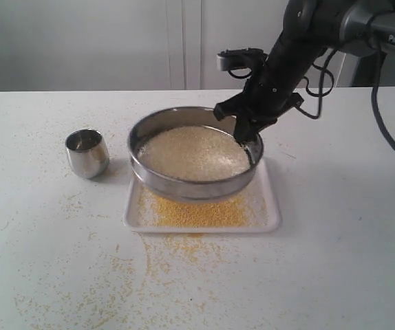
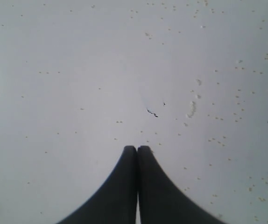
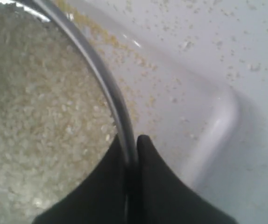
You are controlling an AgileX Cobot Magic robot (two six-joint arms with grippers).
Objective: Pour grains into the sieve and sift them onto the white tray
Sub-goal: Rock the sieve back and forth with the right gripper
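Right gripper (image 3: 131, 141) pinches the rim of the wide round steel sieve (image 1: 184, 184), pale whitish grains (image 1: 194, 152) inside, over the flat white tray (image 1: 272, 221). Left gripper (image 2: 137, 149) is pressed together, empty.

Centre: sieve (image 1: 190, 184) over tray (image 1: 266, 201); grains (image 1: 194, 152) in sieve and on tray before it; cup (image 1: 87, 152) left, on table (image 1: 335, 275).

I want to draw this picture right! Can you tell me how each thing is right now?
sieve: over the white tray, holding pale grains.
white tray: under the sieve, yellow grains spread on it.
steel cup: upright, looks empty.
right gripper: shut on the sieve's rim.
left gripper: shut, holding nothing.
table: dotted with spilled grains.
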